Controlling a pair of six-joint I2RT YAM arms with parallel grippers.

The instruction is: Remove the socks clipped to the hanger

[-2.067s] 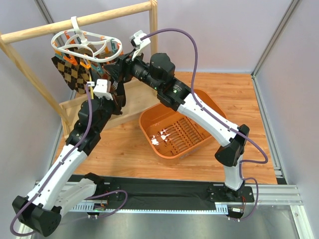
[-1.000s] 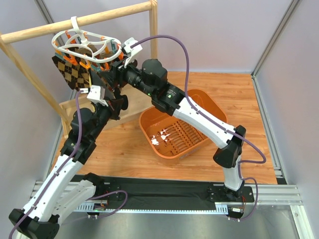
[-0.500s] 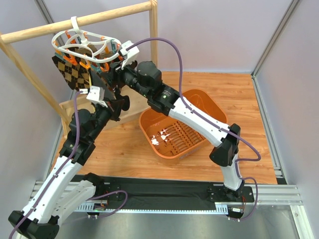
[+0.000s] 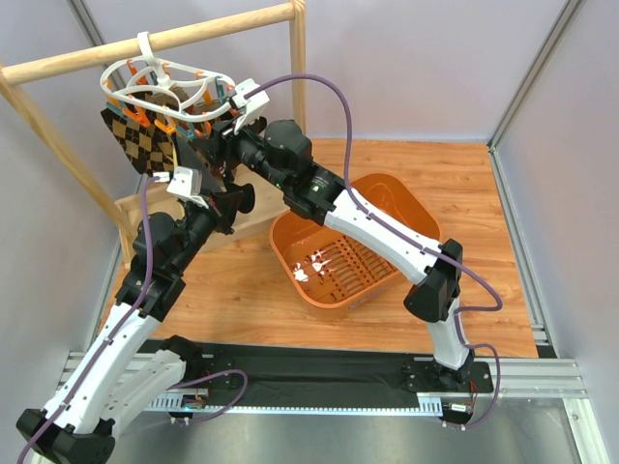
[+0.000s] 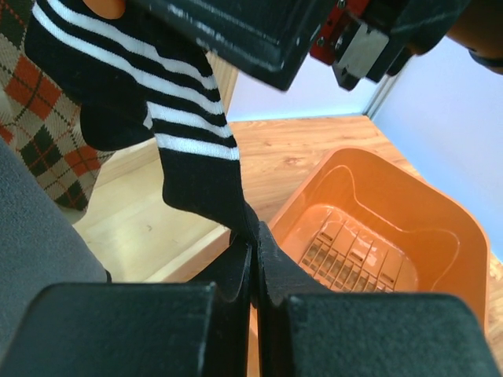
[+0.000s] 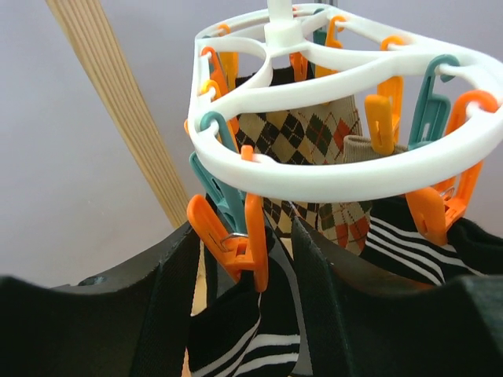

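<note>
Left jaws are pinched tight together on the toe of a black striped sock [image 5: 192,133] that hangs down from the hanger [image 6: 330,177]. Right jaws stand apart, one either side of an orange clip [image 6: 232,236] on the ring's edge. Orange basket [image 5: 393,196] sits on the table [image 4: 242,290] below, with just a few white specks [image 4: 309,268] in it. Hanger's hooked on the wooden rail [image 4: 232,24], with argyle socks [image 6: 314,137] clipped on too.

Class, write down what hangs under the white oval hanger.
Under the hanger: orange and teal clips, argyle socks and black striped socks. The right end effector covers their lower ends in the wrist view.
</note>
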